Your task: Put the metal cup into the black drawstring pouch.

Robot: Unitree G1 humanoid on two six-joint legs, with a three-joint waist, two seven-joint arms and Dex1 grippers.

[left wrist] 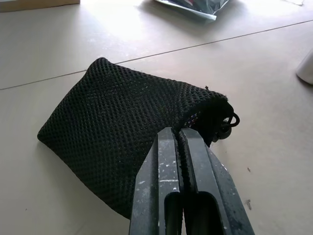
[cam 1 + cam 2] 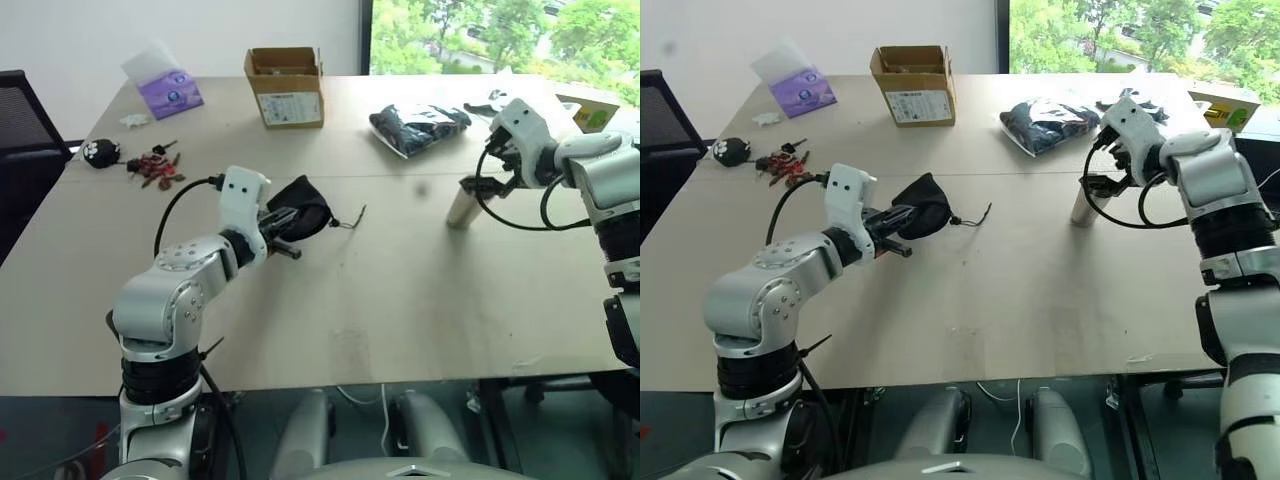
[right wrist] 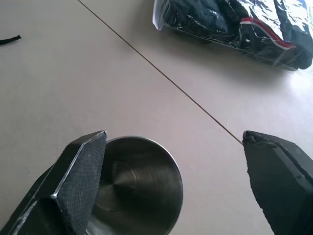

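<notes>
The black drawstring pouch (image 2: 306, 205) lies at mid-table, a mesh bag with its cord (image 2: 351, 220) trailing to the right. My left gripper (image 1: 182, 142) is shut on the edge of the pouch (image 1: 117, 132) at its mouth. The metal cup (image 2: 462, 208) stands upright to the right of the pouch, in front of the table seam. My right gripper (image 3: 174, 138) hovers over it, open wide and angled down. In the right wrist view, I look into the mouth of the cup (image 3: 137, 188), which sits between the fingers, close against one finger (image 3: 78, 176). The other finger is well apart from it.
A clear bag of black items (image 2: 418, 125) lies behind the cup. A cardboard box (image 2: 286, 86) and a purple tissue pack (image 2: 168, 92) stand at the back. A black plush toy (image 2: 100, 152) and small red bits (image 2: 156, 168) lie at the far left, near a black chair (image 2: 18, 120).
</notes>
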